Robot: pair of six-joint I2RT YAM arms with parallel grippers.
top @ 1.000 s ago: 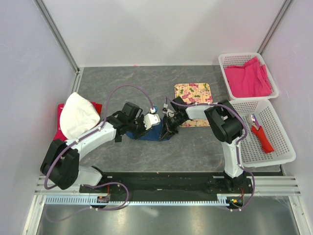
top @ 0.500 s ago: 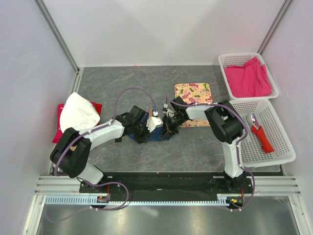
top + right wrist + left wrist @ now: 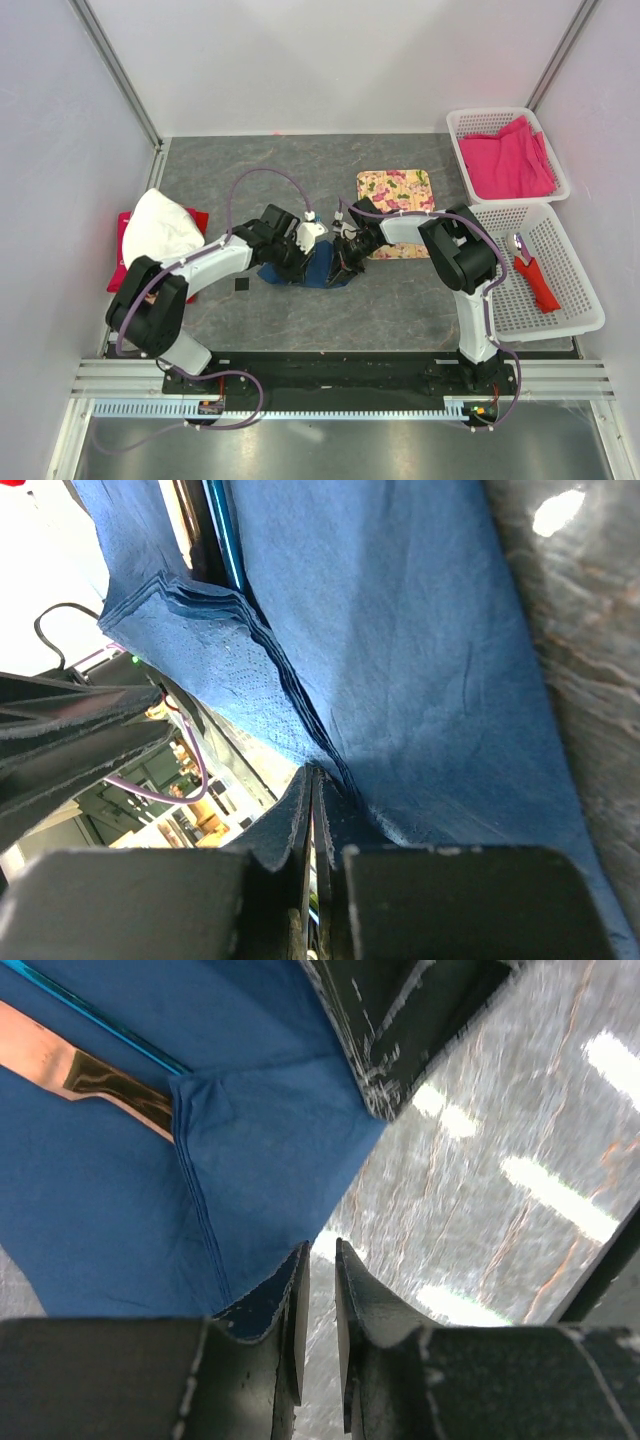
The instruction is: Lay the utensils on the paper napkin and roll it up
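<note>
The dark blue paper napkin (image 3: 312, 270) lies partly folded on the table between both grippers. In the left wrist view the napkin (image 3: 120, 1180) has a corner folded over a copper-coloured utensil (image 3: 90, 1075) and a thin bright-blue one (image 3: 100, 1022). My left gripper (image 3: 300, 252) sits at the napkin's near-left edge, its fingers (image 3: 290, 1310) nearly together with only a thin slit and nothing between them. My right gripper (image 3: 340, 258) is shut on the napkin's folded edge (image 3: 300, 730); a bright-blue strip (image 3: 222, 540) shows under the fold.
A floral mat (image 3: 396, 200) lies just behind the right gripper. Two white baskets stand at the right: one (image 3: 470, 122) holds a pink cloth (image 3: 510, 160), the other (image 3: 575, 310) a red-handled tool (image 3: 532, 272). A white cloth (image 3: 160, 232) lies on a red item at the left.
My left gripper has come down a little and turned. The right gripper has kept its hold on the napkin's edge.
</note>
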